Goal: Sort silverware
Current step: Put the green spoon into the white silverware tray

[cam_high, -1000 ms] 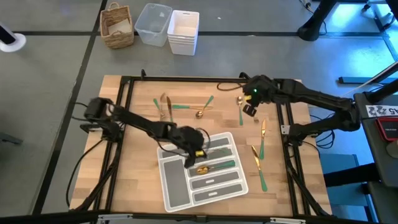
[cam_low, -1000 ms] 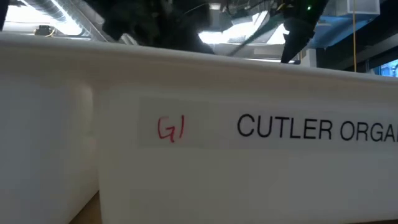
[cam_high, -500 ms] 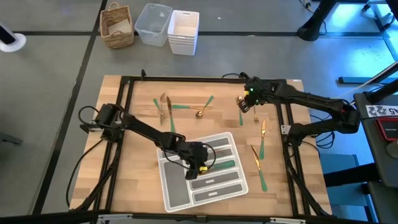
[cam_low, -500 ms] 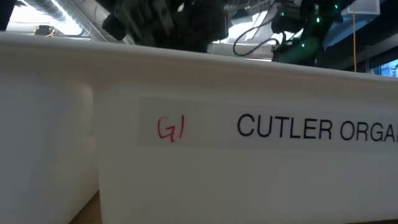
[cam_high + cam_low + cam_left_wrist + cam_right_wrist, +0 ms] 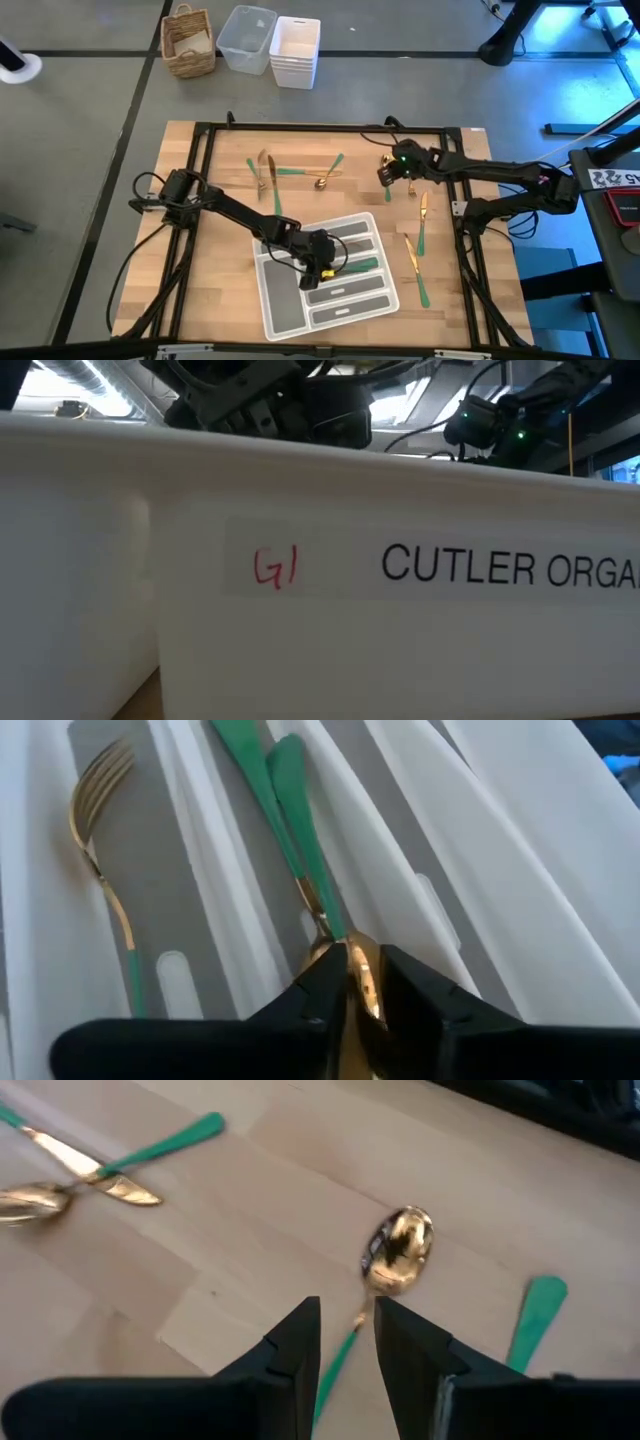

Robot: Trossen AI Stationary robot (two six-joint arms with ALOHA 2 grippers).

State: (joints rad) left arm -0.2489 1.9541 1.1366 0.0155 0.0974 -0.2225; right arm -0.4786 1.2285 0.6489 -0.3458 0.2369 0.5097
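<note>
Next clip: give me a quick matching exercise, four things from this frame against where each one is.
Things:
1. left gripper
2. right gripper
3. fork
4. basket

Places:
A. on the floor beyond the table
B. lying in a tray compartment
C. over the tray, at a spoon
D. above a spoon on the bare wood

Pairs: 1-C, 2-D, 3-B, 4-A

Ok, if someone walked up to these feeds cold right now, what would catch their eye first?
Probably the left gripper down in the grey tray near the table's front, its fingers either side of a gold spoon in a slot that already holds a green handle, with a fork in the next slot. Then the right gripper hovering open over a spoon on the wood, far right.
</note>
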